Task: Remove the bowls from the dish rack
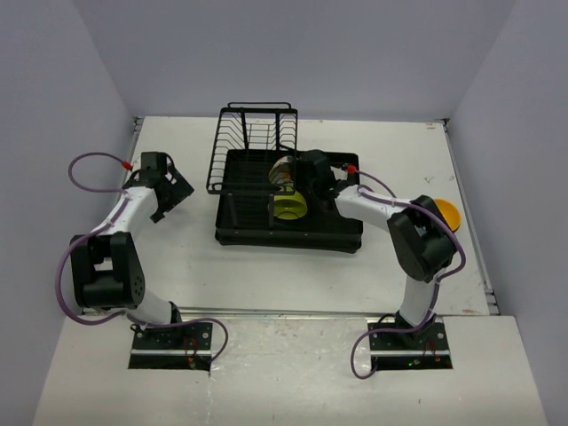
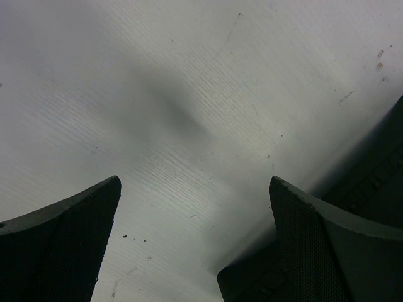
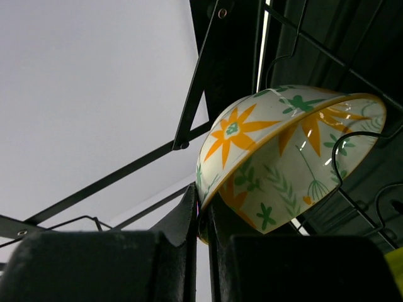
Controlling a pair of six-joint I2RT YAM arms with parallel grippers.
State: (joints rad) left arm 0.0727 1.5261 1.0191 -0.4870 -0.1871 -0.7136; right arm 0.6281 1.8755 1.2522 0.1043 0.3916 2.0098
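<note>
The patterned bowl stands on edge in the dish rack, its rim clenched in your right gripper, with the yellow-green bowl just beside it. Only the orange bowl shows out on the table. Your left gripper hangs spread and empty.

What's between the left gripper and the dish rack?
Nothing; only bare white table separates the left gripper and the dish rack, shown in the top view.
</note>
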